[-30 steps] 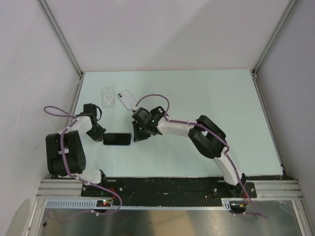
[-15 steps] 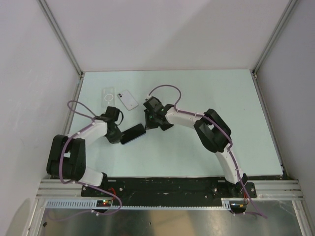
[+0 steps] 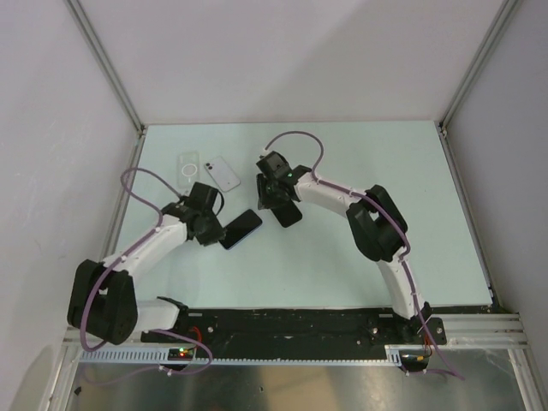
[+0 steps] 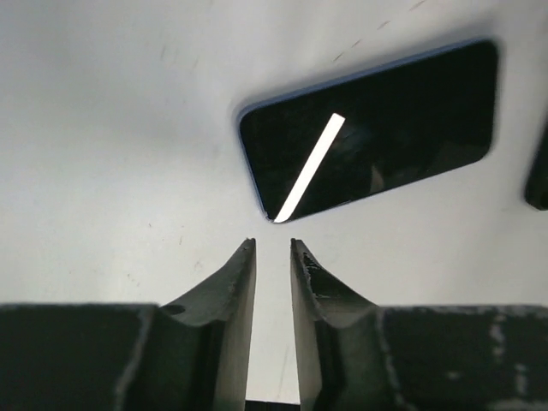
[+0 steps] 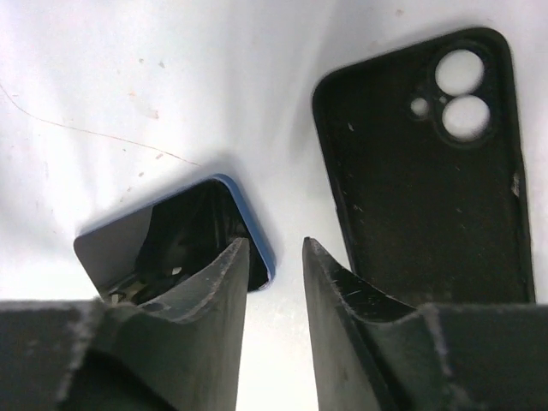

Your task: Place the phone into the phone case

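A black phone [image 3: 241, 229] with a blue edge lies screen up and aslant on the table. A black phone case [image 3: 286, 212] lies open side up just to its right, a small gap between them. My left gripper [image 3: 219, 229] sits at the phone's left end. In the left wrist view the phone [image 4: 368, 128] lies just past the gripper [image 4: 272, 244], whose jaws are nearly shut and empty. My right gripper [image 3: 276, 193] hovers over the gap between the phone's corner [image 5: 154, 240] and the case [image 5: 428, 171]. Its jaws [image 5: 274, 244] are partly open and empty.
A white phone [image 3: 225, 174] and a clear case [image 3: 188, 168] with a ring lie at the back left. The left wall post [image 3: 128, 111] stands close to them. The black case's edge shows at the right border of the left wrist view [image 4: 538, 180].
My left gripper moved right, and the phone slid right and turned aslant. My right gripper moved toward the back of the table, uncovering the black case.
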Controlling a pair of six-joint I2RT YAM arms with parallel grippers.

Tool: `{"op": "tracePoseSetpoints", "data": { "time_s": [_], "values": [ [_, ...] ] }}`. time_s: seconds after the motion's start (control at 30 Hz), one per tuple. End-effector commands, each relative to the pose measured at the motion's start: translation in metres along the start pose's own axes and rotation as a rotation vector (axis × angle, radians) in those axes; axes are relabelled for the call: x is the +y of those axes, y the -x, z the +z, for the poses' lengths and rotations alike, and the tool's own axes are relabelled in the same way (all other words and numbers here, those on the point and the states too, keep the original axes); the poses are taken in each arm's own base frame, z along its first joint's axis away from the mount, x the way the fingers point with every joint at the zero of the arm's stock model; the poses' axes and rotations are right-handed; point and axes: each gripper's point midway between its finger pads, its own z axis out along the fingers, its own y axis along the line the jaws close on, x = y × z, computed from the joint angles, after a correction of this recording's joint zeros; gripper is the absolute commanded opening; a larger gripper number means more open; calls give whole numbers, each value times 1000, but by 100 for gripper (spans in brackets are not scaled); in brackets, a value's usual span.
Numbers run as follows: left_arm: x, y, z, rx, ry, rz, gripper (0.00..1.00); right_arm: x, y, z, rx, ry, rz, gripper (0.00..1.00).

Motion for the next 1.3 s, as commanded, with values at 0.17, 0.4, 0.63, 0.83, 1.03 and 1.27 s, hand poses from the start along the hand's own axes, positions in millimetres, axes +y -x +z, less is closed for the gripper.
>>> {"op": "tracePoseSetpoints", "data": {
  "time_s": [0.17,0.4,0.63,0.83,1.03,1.27],
  "values": [
    [-34,86,0,-62,-22,124,37,6,-18,-61,-21,112,99,54],
    [-49,84,41,76,-46,204,40,35,-48,-65,22,255,173,66],
    [-35,65,62,158,-25,211,35,63,-66,-50,57,329,249,69],
    [-22,36,64,197,-26,194,24,59,-69,-39,34,277,292,68],
    [-17,7,62,207,-49,143,17,46,-81,-31,42,230,338,67],
    [-26,-16,57,215,-101,138,15,42,-89,-17,64,224,350,66]
  ]
}}
